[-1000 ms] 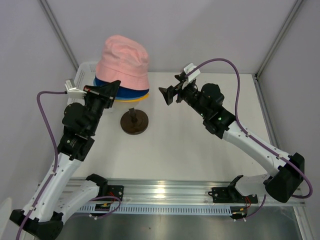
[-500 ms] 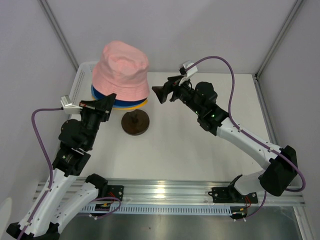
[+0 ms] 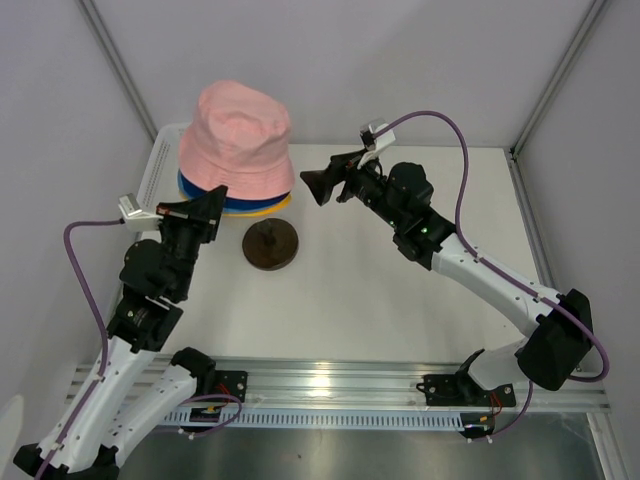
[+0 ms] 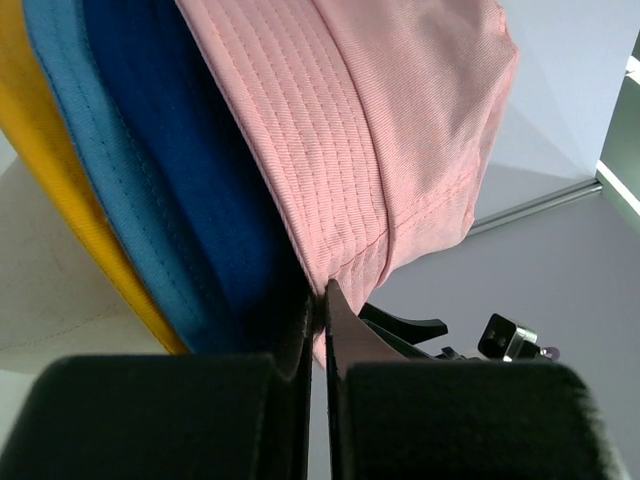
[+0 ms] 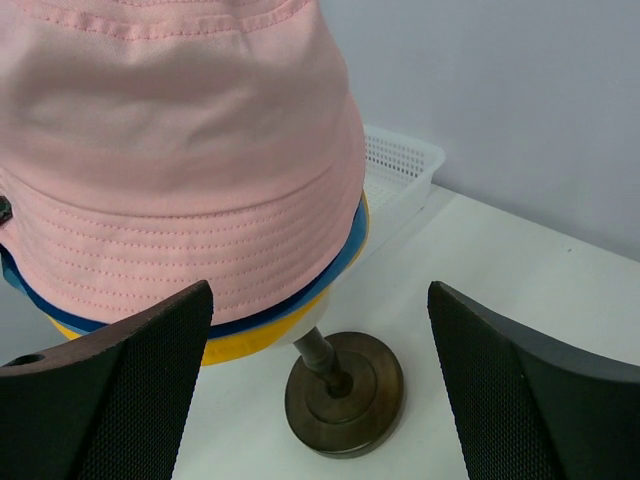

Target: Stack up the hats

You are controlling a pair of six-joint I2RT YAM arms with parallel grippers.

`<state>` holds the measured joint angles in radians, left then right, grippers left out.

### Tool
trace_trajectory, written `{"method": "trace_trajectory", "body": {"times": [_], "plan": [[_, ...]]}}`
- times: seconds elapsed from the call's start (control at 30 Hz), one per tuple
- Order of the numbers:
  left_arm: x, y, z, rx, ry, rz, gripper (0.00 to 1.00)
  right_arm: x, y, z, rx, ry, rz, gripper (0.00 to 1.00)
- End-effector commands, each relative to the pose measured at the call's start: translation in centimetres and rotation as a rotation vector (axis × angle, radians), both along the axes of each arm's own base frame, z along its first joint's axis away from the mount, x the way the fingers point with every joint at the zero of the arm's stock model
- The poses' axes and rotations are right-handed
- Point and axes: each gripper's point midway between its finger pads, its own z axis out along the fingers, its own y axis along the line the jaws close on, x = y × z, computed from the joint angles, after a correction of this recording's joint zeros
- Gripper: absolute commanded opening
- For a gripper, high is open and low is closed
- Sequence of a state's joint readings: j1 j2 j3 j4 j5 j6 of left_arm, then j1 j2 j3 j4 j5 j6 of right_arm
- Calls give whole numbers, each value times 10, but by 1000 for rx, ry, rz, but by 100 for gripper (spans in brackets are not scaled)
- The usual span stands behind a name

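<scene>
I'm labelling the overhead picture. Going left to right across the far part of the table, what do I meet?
white basket → pink hat → right gripper, jaws open

Top external: fixed high at near edge, looking down, wide. Left wrist: very close beneath hat stack (image 4: 180,200), looking up. Right wrist: near, level, facing same stack. Shared: pink hat (image 3: 240,135).
</scene>
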<state>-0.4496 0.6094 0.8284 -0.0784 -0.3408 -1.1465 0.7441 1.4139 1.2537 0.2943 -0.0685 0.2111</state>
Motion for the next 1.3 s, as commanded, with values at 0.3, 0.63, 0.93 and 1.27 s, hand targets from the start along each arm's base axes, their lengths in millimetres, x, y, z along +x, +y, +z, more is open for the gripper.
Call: {"method": "trace_trajectory", "body": {"times": [0.3, 0.63, 0.93, 1.27], "plan": [[37, -7, -34, 281, 151, 40, 1, 10, -26, 26, 68, -12, -148, 99], [34, -7, -26, 331, 125, 30, 18, 23, -75, 23, 121, 149, -272, 99], [-12, 29, 55, 436, -30, 112, 73, 23, -116, 7, 147, 282, -343, 99], [-56, 58, 44, 837, 58, 80, 99, 17, -174, -57, -90, 406, -586, 99]]}}
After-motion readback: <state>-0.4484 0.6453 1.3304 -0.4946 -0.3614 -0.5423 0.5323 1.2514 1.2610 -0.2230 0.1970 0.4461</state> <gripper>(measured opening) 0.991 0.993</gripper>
